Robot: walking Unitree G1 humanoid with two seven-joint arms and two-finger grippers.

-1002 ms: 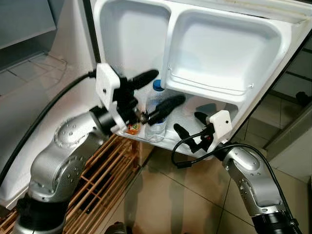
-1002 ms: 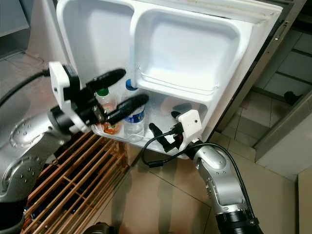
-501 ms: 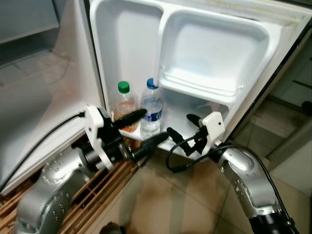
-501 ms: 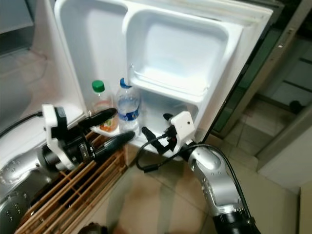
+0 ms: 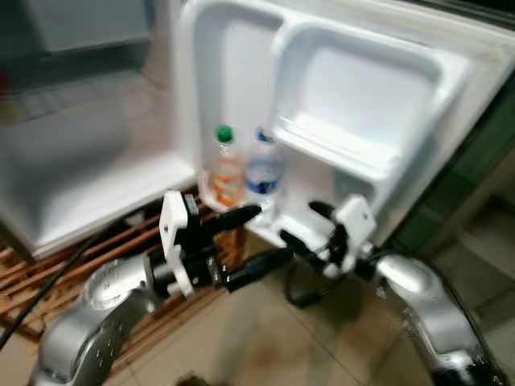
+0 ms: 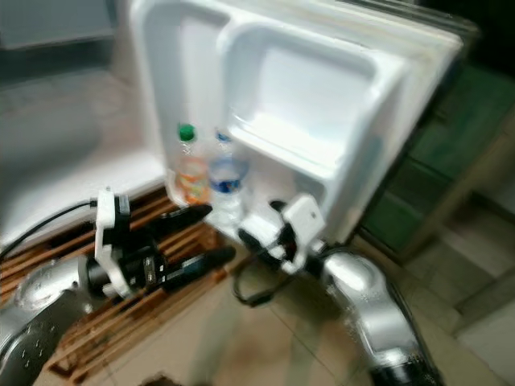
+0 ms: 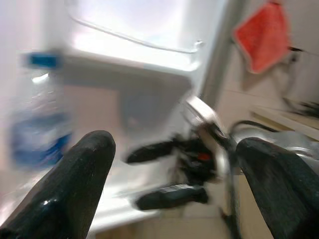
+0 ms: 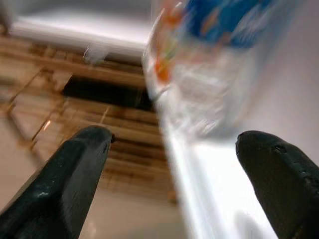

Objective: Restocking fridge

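An orange drink bottle with a green cap (image 5: pixel 228 170) and a water bottle with a blue cap (image 5: pixel 262 167) stand side by side on the lower shelf of the open fridge door (image 5: pixel 241 88). My left gripper (image 5: pixel 274 233) hangs open and empty below and in front of that shelf, apart from the bottles. Just right of it, my right gripper (image 5: pixel 298 221) is open and empty near the shelf's front edge. The water bottle (image 7: pixel 37 124) appears blurred beyond the left fingers (image 7: pixel 65 194). It also looms close in the right wrist view as the water bottle (image 8: pixel 219 64).
A wooden slatted pallet (image 5: pixel 48 265) lies under the white fridge body (image 5: pixel 88 161) on my left. A tiled floor (image 5: pixel 322 346) spreads below the arms. The upper door shelf (image 5: pixel 346 153) juts out above my right gripper. A red cloth (image 7: pixel 264 35) hangs in the background.
My left gripper has dropped from around the bottles to below the door shelf, still open. The camera has shifted and blurred; both bottles stay on the shelf. The right gripper has moved a little and turned.
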